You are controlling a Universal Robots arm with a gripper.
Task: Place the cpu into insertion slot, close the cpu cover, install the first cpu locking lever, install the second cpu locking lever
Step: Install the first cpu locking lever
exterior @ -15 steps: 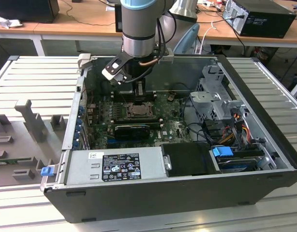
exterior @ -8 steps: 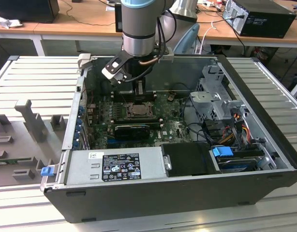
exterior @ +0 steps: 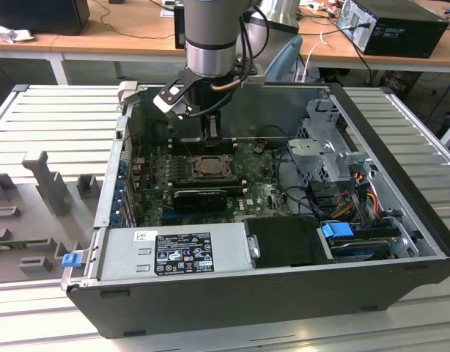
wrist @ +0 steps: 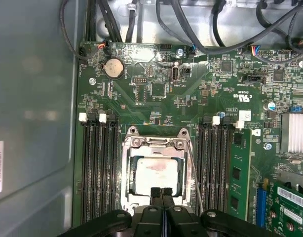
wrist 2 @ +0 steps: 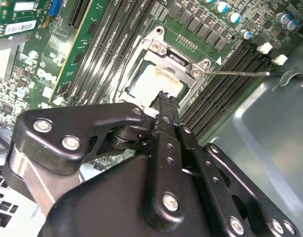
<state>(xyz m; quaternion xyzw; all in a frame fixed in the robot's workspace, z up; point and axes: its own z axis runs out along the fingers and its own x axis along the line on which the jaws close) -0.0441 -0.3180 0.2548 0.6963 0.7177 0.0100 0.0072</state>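
**Chip point(wrist: 156, 173) in socket point(exterior: 208, 167), cover point(wrist: 156, 143) down, gripper point(wrist: 162, 193) closed above it**

You have the arm reaching down into the open computer case point(exterior: 401, 213), with the gripper low over the green board point(wrist: 156, 89). In both wrist views its two fingers point(wrist 2: 164, 106) are pressed together with nothing between them. Their tips sit over one edge of the cover, and whether they touch the metal you cannot tell.

The pale silver chip lies flat inside the socket and shows through the square window of the cover. The cover is folded down around the chip (its two screw heads show at the far corners in the first wrist view).

A thin wire lever point(wrist: 195, 173) runs along one side of the socket, between it and the black memory slots point(wrist: 99, 168). In the second wrist view a second lever point(wrist 2: 240, 73) reaches out from a corner of the cover across the slots towards the case wall
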